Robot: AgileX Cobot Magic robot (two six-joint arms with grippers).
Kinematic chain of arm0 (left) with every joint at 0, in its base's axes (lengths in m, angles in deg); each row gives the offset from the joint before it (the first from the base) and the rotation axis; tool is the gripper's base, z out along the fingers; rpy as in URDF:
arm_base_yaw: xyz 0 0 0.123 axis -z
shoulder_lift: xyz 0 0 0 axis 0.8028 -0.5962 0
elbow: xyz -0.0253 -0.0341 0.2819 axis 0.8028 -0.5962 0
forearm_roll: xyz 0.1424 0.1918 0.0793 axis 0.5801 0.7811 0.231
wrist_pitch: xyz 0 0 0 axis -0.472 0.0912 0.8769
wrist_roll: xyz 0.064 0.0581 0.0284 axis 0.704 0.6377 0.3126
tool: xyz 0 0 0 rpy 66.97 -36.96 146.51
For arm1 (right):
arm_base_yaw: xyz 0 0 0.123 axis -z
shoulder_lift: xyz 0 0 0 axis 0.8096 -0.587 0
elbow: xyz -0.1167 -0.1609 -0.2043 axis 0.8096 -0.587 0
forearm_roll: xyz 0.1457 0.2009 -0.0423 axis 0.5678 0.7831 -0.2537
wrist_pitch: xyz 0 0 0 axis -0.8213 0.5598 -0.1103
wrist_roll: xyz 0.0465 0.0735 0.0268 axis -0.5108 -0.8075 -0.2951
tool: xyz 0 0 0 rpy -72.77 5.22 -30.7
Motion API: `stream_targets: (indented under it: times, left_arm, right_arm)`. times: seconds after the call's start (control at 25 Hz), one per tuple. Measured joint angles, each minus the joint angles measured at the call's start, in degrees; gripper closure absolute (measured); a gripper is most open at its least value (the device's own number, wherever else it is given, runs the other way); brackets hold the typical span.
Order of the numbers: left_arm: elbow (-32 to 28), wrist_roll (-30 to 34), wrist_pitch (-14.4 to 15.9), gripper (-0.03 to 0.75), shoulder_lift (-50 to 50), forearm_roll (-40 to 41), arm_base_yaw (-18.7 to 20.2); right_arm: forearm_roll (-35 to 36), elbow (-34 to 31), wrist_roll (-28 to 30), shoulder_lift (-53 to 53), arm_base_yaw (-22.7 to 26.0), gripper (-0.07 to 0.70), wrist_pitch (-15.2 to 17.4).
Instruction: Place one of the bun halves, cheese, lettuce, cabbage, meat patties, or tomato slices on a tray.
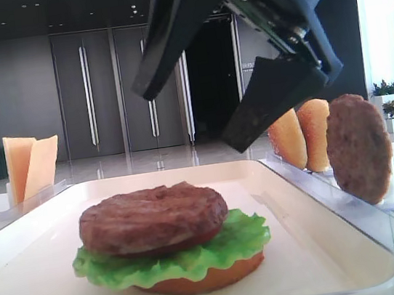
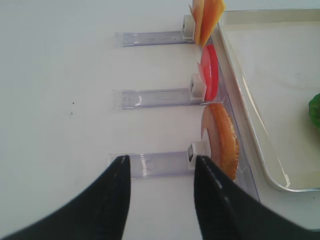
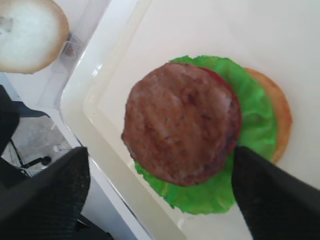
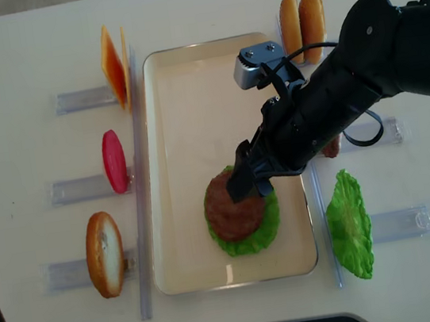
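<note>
Meat patty (image 1: 153, 218), a rough-grained brown disc, lies flat atop ruffled green lettuce (image 1: 190, 258), a red tomato slice (image 3: 231, 111) and an orange bun half (image 1: 204, 279) on the cream tray (image 1: 328, 246). Right end effector (image 3: 160, 192) hovers above, fingers spread, empty.

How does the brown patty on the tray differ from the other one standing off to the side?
The patty on the stack lies flat on top of the lettuce inside the tray; the spare patty stands on edge in a clear rack outside it. The first sits beneath the open right gripper; the spare stands clear of it. Both are round, brown and grainy.
</note>
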State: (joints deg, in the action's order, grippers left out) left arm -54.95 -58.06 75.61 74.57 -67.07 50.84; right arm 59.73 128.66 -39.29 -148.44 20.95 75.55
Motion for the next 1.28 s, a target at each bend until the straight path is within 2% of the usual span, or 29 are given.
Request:
stream_targets:
  times: [0.24,0.4,0.44,0.6,0.72,0.8,0.92,1.04,1.12,1.28]
  left_arm:
    - [0.0,0.0,0.0,0.388,0.0,0.0,0.0]
    - [0.0,0.0,0.0,0.388,0.0,0.0,0.0]
    - [0.0,0.0,0.0,0.388,0.0,0.0,0.0]
    - [0.0,0.0,0.0,0.388,0.0,0.0,0.0]
    - [0.0,0.0,0.0,0.388,0.0,0.0,0.0]
    - [0.0,0.0,0.0,0.388,0.0,0.0,0.0]
    - [0.0,-0.05,0.0,0.388,0.0,0.0,0.0]
    - [0.0,-0.19,0.0,0.388,0.0,0.0,0.0]
    - [0.0,-0.19,0.0,0.388,0.0,0.0,0.0]
    - [0.0,-0.19,0.0,0.388,0.0,0.0,0.0]
  right_arm:
    - [-14.14,0.0,-9.85,6.18,0.0,0.045,0.15]
    - [-26.02,0.0,-20.38,12.08,0.0,0.044,1.55]
    - [-30.84,0.0,-23.79,13.55,0.0,0.044,2.27]
    - [-47.65,0.0,-36.65,18.6,0.0,0.044,6.39]
    - [-59.37,0.88,-44.36,21.29,0.0,0.044,11.52]
    - [-65.16,2.4,-46.99,21.71,0.05,0.044,15.86]
    - [-68.19,4.76,-48.03,21.74,1.09,0.044,19.34]
    - [-68.05,6.16,-48.21,21.74,3.24,0.044,20.65]
    - [-67.95,6.34,-48.15,21.74,5.77,0.044,21.68]
    - [-67.45,6.33,-48.09,22.45,13.94,0.044,23.95]
